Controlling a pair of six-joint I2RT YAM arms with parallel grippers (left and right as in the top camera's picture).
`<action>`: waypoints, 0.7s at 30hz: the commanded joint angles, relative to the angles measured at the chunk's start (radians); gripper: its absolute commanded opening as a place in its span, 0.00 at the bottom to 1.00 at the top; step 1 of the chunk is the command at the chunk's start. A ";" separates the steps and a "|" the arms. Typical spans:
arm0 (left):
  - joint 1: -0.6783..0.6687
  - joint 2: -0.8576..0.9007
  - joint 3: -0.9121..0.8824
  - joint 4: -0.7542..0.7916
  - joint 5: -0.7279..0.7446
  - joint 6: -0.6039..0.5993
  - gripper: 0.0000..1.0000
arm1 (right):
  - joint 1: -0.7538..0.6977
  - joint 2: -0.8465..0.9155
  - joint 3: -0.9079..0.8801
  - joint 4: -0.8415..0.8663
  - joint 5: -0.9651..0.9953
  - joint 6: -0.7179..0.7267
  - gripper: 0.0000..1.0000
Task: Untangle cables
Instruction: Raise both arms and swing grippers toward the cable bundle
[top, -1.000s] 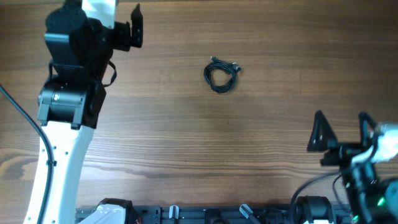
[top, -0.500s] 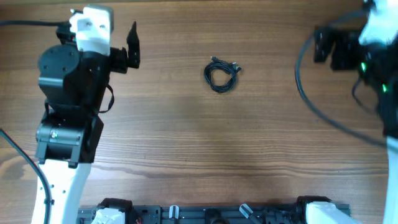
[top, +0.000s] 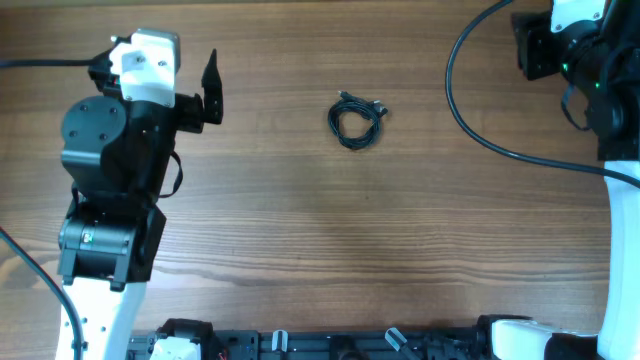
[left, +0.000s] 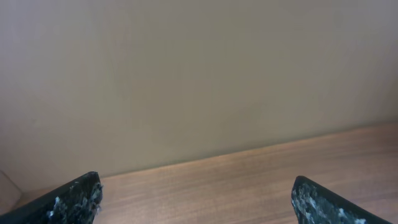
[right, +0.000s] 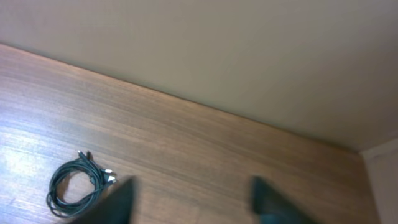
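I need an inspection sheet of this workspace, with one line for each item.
Surface: brown wooden table.
Job's things: thin black cables in one small coil, touched by neither arm.
Clutter: nothing seen.
Grippers: left gripper and right gripper, both with jaws apart, empty, well away from the coil.
Cables: thick arm cable loops above the table at the right.
Surroundings: plain beige wall behind the table.

The thin black cables (top: 355, 123) are wound together in one small, loose, flat coil. The small plug ends (top: 378, 106) stick out at its far side. The coil lies on the wooden table (top: 300, 220), nearer the far edge, about midway between the left and right edges.
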 joint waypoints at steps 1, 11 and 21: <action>0.008 -0.016 -0.062 0.011 -0.013 0.005 0.99 | -0.005 0.000 0.023 0.061 -0.016 -0.021 1.00; 0.008 -0.014 -0.141 0.097 0.006 0.005 0.99 | -0.002 0.055 0.021 0.296 0.167 0.129 1.00; 0.011 -0.014 -0.141 0.111 0.005 0.005 1.00 | 0.009 0.008 -0.035 0.295 0.357 0.116 1.00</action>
